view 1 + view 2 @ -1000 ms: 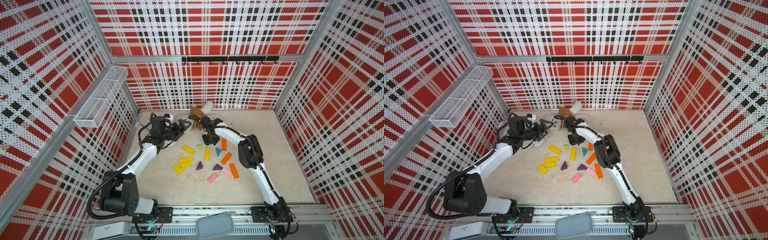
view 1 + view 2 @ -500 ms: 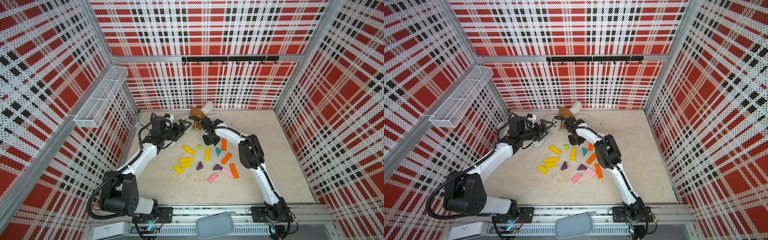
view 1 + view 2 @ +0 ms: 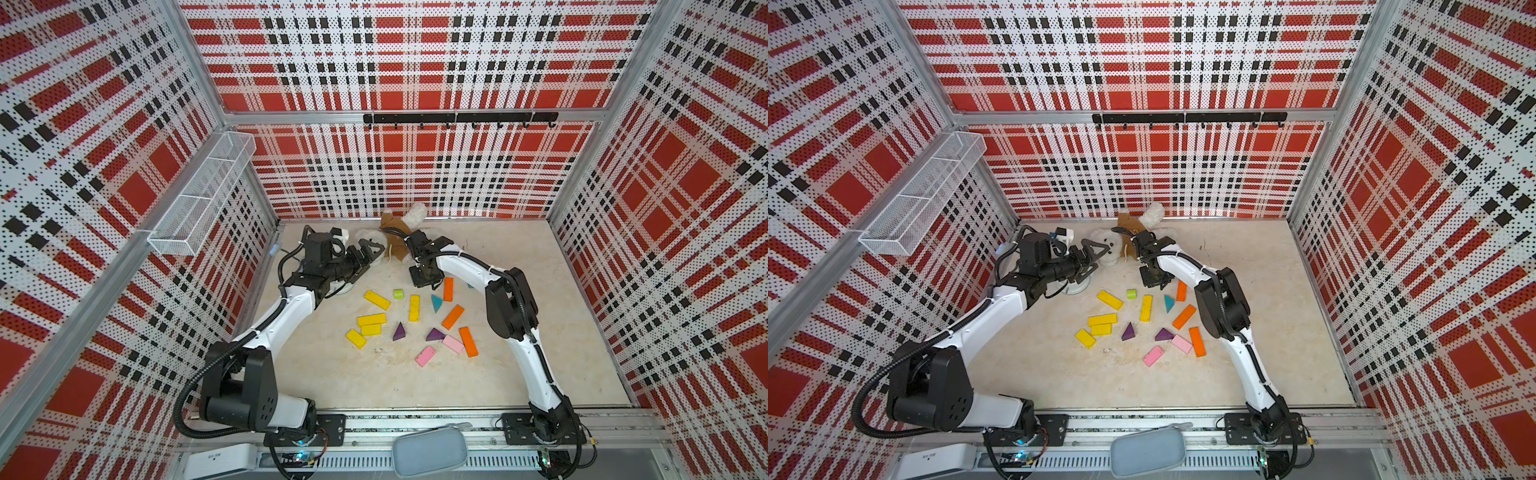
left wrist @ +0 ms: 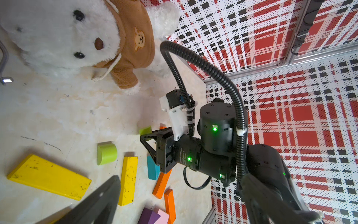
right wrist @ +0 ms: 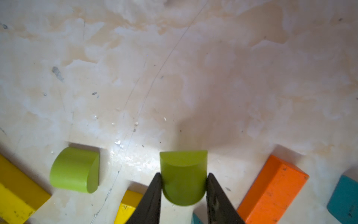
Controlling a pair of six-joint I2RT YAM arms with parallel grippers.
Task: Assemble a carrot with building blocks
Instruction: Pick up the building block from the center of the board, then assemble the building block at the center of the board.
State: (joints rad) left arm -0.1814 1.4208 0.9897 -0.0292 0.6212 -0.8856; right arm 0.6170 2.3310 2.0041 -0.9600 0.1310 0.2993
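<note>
At the far edge of the scattered building blocks (image 3: 414,307), we find the right gripper (image 5: 183,175) clenched on a lime-green block (image 5: 183,163). Its fingertips (image 5: 155,186) bear only on the near end of the block's rounded flanks, and most of the block stands out beyond them. We cannot tell whether the block is clear of the table (image 3: 540,332).

The other blocks lie loose and unjoined in mid-table between the two arms. We judge that no carrot is begun.

The left gripper (image 3: 368,253) hangs spread and empty beside the plush bear (image 4: 64,33).

Hazards noted:
- The shallow hold on curved faces may let the block twist or slip out in transit.
- A second lime-green block (image 5: 74,169) and an orange block (image 5: 271,190) lie near the jaws, so a low sweep would scatter them.
- The two wrists stand near each other, so a careless swing risks contact.
</note>
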